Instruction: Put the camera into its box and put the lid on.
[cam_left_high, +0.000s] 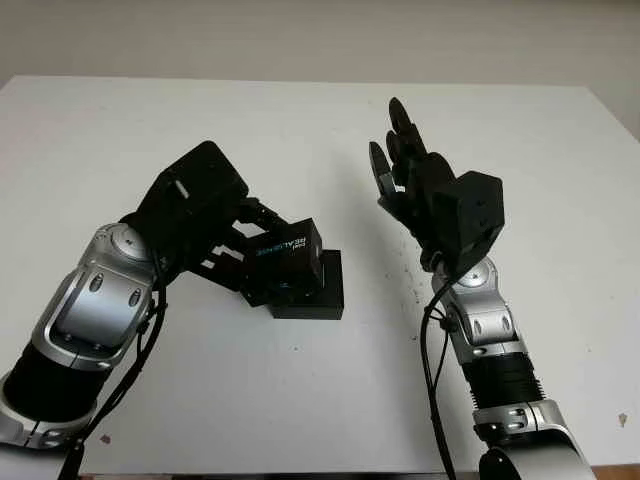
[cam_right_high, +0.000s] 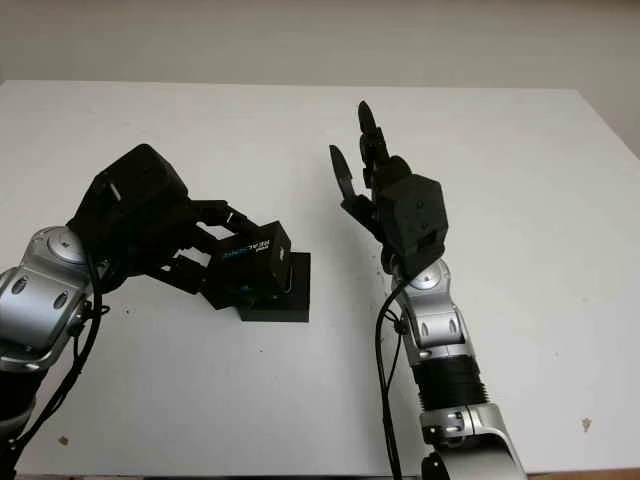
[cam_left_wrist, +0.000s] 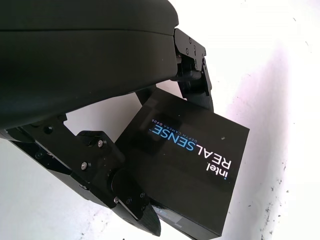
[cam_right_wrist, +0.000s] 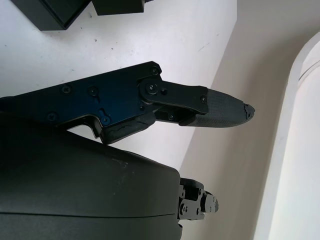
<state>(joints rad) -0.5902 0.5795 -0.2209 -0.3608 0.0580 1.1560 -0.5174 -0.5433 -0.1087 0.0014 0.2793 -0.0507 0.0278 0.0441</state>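
My left hand (cam_left_high: 258, 250) is shut on the black box lid (cam_left_high: 288, 256), which carries the print "intel REALSENSE" and is tilted. The lid (cam_left_wrist: 187, 160) sits between the fingers (cam_left_wrist: 120, 192) in the left wrist view. It hangs just over the black box base (cam_left_high: 322, 292), which lies on the white table (cam_left_high: 300, 130) at the centre. Whether the lid touches the base I cannot tell. The camera itself is hidden. My right hand (cam_left_high: 395, 165) is open, raised above the table to the right of the box, holding nothing.
The white table's far edge meets a pale wall at the back. Small dark specks mark the table between the box and my right forearm (cam_left_high: 480, 330). A corner of the box (cam_right_wrist: 55, 12) shows in the right wrist view.
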